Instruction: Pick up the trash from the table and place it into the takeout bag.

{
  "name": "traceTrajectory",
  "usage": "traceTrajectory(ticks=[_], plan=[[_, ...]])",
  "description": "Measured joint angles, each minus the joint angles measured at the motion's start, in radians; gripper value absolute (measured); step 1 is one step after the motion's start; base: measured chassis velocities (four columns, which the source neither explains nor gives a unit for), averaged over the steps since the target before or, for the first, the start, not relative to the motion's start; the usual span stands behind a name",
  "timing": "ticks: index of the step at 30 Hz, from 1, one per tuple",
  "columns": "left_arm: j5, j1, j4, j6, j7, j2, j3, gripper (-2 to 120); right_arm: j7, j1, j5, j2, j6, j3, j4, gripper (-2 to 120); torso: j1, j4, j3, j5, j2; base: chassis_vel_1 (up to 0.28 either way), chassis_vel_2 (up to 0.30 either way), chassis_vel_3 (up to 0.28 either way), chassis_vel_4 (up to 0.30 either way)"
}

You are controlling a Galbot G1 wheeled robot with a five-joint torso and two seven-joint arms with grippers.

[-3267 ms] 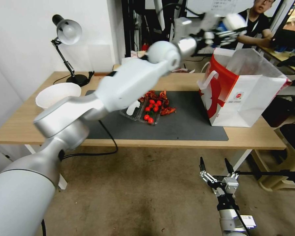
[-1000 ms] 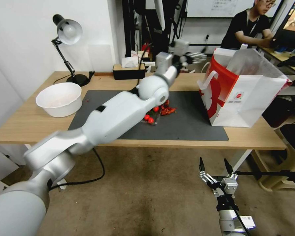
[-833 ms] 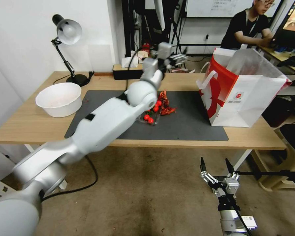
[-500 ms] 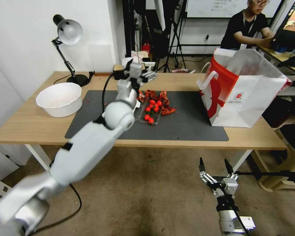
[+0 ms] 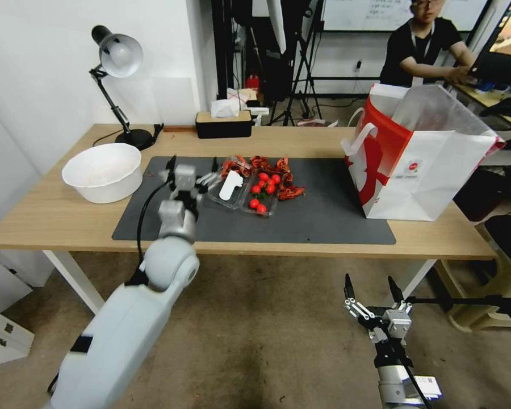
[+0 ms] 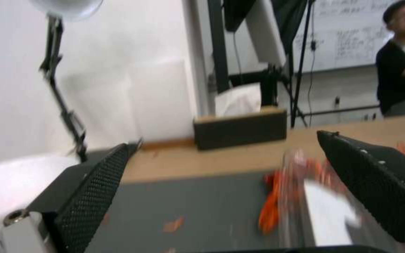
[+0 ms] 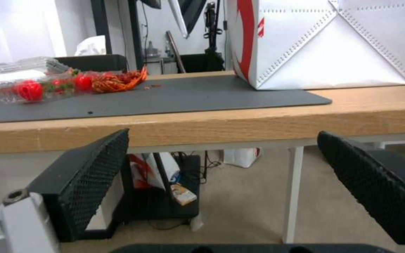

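Paper walls of the takeout bag [image 5: 431,170] at the table's [image 5: 51,218] right end look crushable, so I judge its loop handles safest, while my empty left gripper [image 5: 190,170] gapes over the mat [image 5: 323,218] and my right gripper [image 5: 369,289] hangs spread below the near edge.

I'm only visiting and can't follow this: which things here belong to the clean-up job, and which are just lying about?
Part of the job:
takeout bag
table
left gripper, open above the mat
right gripper, open, below the table edge

Just lying about:
white bowl
clear tray of cherry tomatoes
desk lamp
tissue box
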Motion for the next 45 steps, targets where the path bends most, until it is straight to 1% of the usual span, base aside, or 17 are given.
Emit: traceTrajectory(ticks=[3,4,6,7,10,11,14,19,20,23,26,28,30,36,37,39,45], plan=[[0.032,0.105,-0.022,-0.020,0.022,-0.021,-0.044,100,-0.002,0.000,0.002,-0.003,0.001,-0.001,0.003,100,0.000,0.0000,0.000,0.0000,0.000,0.000,0.000,0.000,0.000],[0.032,0.105,-0.022,-0.020,0.022,-0.021,-0.044,100,-0.002,0.000,0.002,-0.003,0.001,-0.001,0.003,100,0.000,0.0000,0.000,0.0000,0.000,0.000,0.000,0.000,0.000],[0.026,0.177,-0.047,-0.034,0.084,-0.025,-0.076,100,-0.008,0.001,0.006,-0.010,0.003,-0.001,0.006,100,0.000,0.0000,0.000,0.0000,0.000,0.000,0.000,0.000,0.000],[0.026,0.177,-0.047,-0.034,0.084,-0.025,-0.076,100,-0.008,0.001,0.006,-0.010,0.003,-0.001,0.006,100,0.000,0.0000,0.000,0.0000,0.000,0.000,0.000,0.000,0.000],[0.039,0.253,-0.070,-0.057,0.144,-0.029,-0.111,100,-0.011,0.003,0.007,-0.021,0.004,-0.002,0.008,100,0.000,0.0001,0.000,-0.0001,0.000,0.000,0.000,0.000,0.000],[0.039,0.253,-0.070,-0.057,0.144,-0.029,-0.111,100,-0.011,0.003,0.007,-0.021,0.004,-0.002,0.008,100,0.000,0.0001,0.000,-0.0001,0.000,0.000,0.000,0.000,0.000],[0.062,0.326,-0.090,-0.081,0.178,-0.047,-0.153,100,-0.015,0.005,0.008,-0.027,0.004,0.000,0.015,100,0.000,-0.0001,0.000,-0.0001,0.000,0.000,0.000,0.000,0.000],[0.086,0.381,-0.102,-0.101,0.194,-0.060,-0.182,100,-0.023,0.011,0.007,-0.032,0.004,0.003,0.021,100,0.000,0.0006,0.000,0.0000,0.000,0.000,0.000,0.000,0.000],[0.093,0.399,-0.108,-0.111,0.201,-0.065,-0.193,100,-0.026,0.014,0.007,-0.035,0.004,0.004,0.023,100,0.000,-0.0005,0.000,0.0000,0.000,0.000,0.000,0.000,0.000],[0.097,0.421,-0.115,-0.119,0.207,-0.068,-0.205,100,-0.028,0.017,0.010,-0.038,0.001,0.005,0.027,100,0.000,-0.0011,0.000,0.0000,0.000,0.000,0.000,0.000,0.000],[0.099,0.461,-0.120,-0.131,0.221,-0.073,-0.222,100,-0.031,0.025,0.018,-0.046,-0.009,0.009,0.033,100,0.000,0.0003,0.000,-0.0001,0.000,0.000,0.000,0.000,0.000],[0.100,0.473,-0.123,-0.134,0.226,-0.073,-0.227,100,-0.032,0.030,0.022,-0.049,-0.014,0.009,0.035,100,0.000,0.0006,0.000,-0.0003,0.000,0.000,0.000,0.000,0.000],[0.110,0.497,-0.129,-0.147,0.239,-0.076,-0.242,100,-0.032,0.044,0.032,-0.061,-0.031,0.009,0.036,100,0.000,0.0004,0.000,0.0003,0.000,0.000,0.000,0.000,0.000],[0.112,0.500,-0.129,-0.148,0.241,-0.077,-0.243,100,-0.032,0.047,0.033,-0.063,-0.034,0.009,0.037,100,0.000,0.0004,0.000,0.0003,0.000,0.000,0.000,0.000,0.000],[0.121,0.528,-0.151,-0.154,0.247,-0.093,-0.256,100,-0.033,0.067,0.041,-0.074,-0.058,0.006,0.038,100,0.000,-0.0002,0.000,-0.0003,0.000,0.000,0.000,0.000,0.000],[0.125,0.551,-0.167,-0.157,0.247,-0.108,-0.266,100,-0.032,0.081,0.046,-0.079,-0.079,0.005,0.042,100,0.000,0.0002,0.000,0.0004,0.000,0.000,0.000,0.000,0.000],[0.126,0.612,-0.176,-0.193,0.251,-0.121,-0.289,100,-0.011,0.109,0.068,-0.086,-0.132,-0.002,0.055,100,0.000,0.0003,0.000,-0.0003,0.000,0.000,0.000,0.000,0.000]])
